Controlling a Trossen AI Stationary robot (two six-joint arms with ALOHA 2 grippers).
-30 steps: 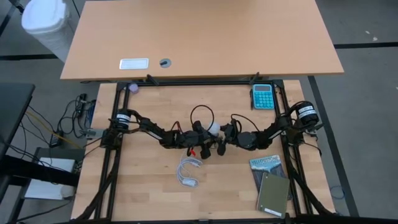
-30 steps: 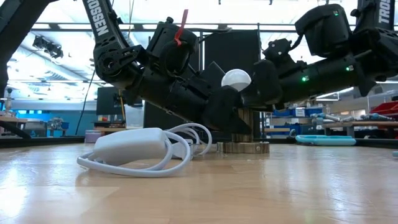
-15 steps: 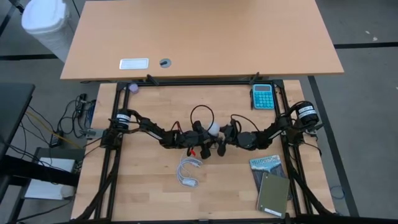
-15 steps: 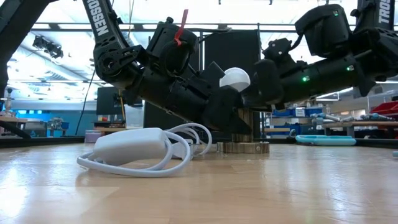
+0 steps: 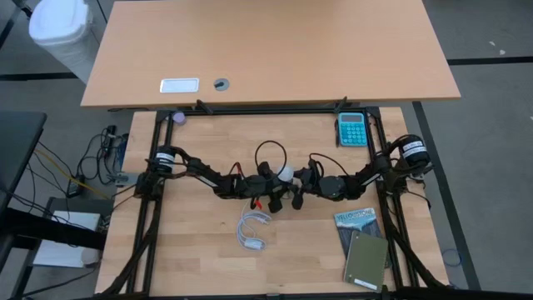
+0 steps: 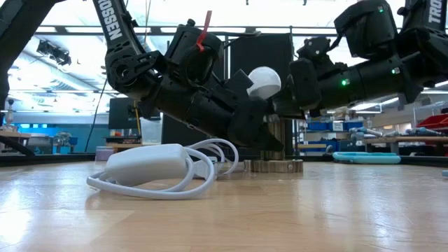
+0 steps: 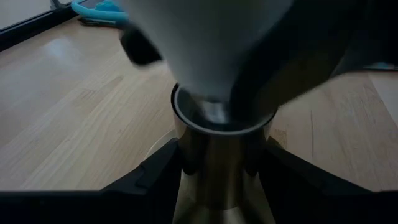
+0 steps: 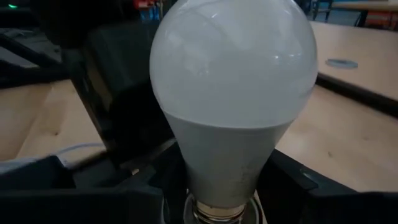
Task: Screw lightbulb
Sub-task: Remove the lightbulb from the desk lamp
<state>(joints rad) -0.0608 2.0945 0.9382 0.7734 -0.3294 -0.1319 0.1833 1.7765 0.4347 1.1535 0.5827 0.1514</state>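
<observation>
The white lightbulb (image 5: 286,172) stands globe up at the table's middle, its narrow end at the open mouth of a brass-coloured socket (image 7: 219,162). It also shows in the low view (image 6: 264,80) and the right wrist view (image 8: 231,81). The socket's round base (image 6: 274,166) rests on the table. My left gripper (image 5: 271,186) reaches in from the left and is shut on the socket. My right gripper (image 5: 299,180) reaches in from the right and is shut on the bulb. My left gripper pinches the socket's upright barrel (image 7: 205,177) between its two fingers (image 7: 146,180), one on each side. The fingers come slanting down from the table's left. The socket stands upright on its base. My right gripper holds the bulb's tapered white neck (image 8: 217,165) between its two fingers (image 8: 127,186), just above the screw base (image 8: 217,211). The fingers come from the table's right. The bulb sits globe up, slightly tilted, its screw end at the socket's mouth (image 7: 214,115).
A coiled white cord with a switch block (image 6: 150,164) lies on the table near the socket, toward the near edge (image 5: 252,229). A teal calculator (image 5: 351,129) sits at the far right. Two booklets (image 5: 362,246) lie at the near right.
My right gripper has risen a little with the bulb. The globe now stands higher above the socket than a second ago. My left gripper and the socket have stayed where they were.
</observation>
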